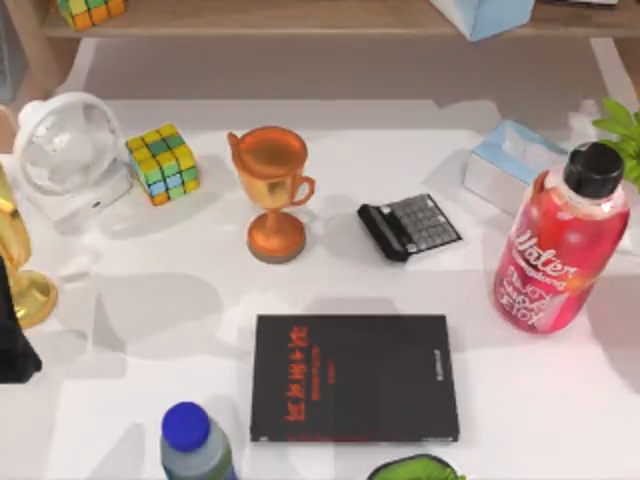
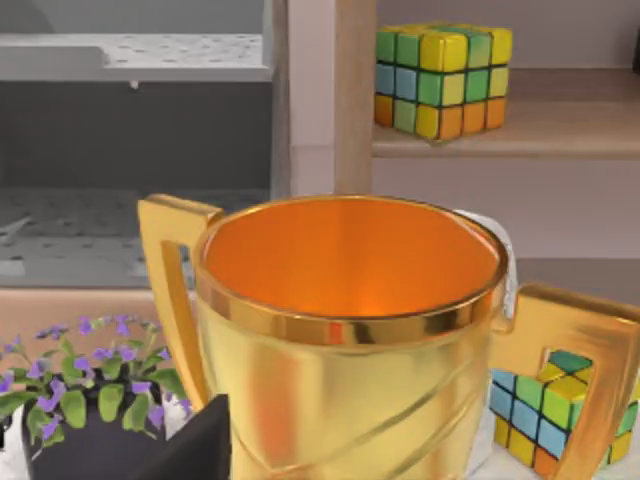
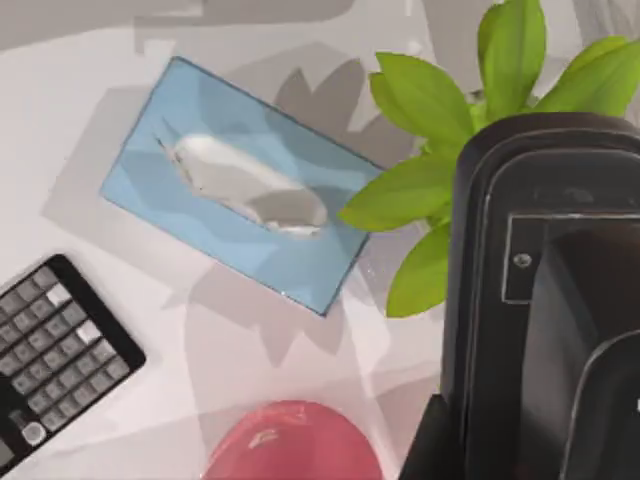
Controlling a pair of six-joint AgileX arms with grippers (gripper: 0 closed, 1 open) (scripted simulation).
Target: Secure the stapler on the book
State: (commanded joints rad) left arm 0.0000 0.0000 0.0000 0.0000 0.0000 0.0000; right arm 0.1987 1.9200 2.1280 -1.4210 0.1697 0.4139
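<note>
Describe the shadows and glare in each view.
Top view: soft shadows fall beside the copper trophy and red bottle; the book shows no glare. Left wrist view: bright sheen on the gold cup's rim. Right wrist view: leaf shadows cross the tissue box.

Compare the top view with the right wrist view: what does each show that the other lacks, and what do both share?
Top view alone: the book lying flat near the table's front, an orange trophy, a colour cube, a white fan, a gold trophy at the left edge and a blue-capped bottle.

Right wrist view alone: a large black device close to the camera.

Both: the calculator, the blue tissue box, the red bottle and the green plant.
</note>
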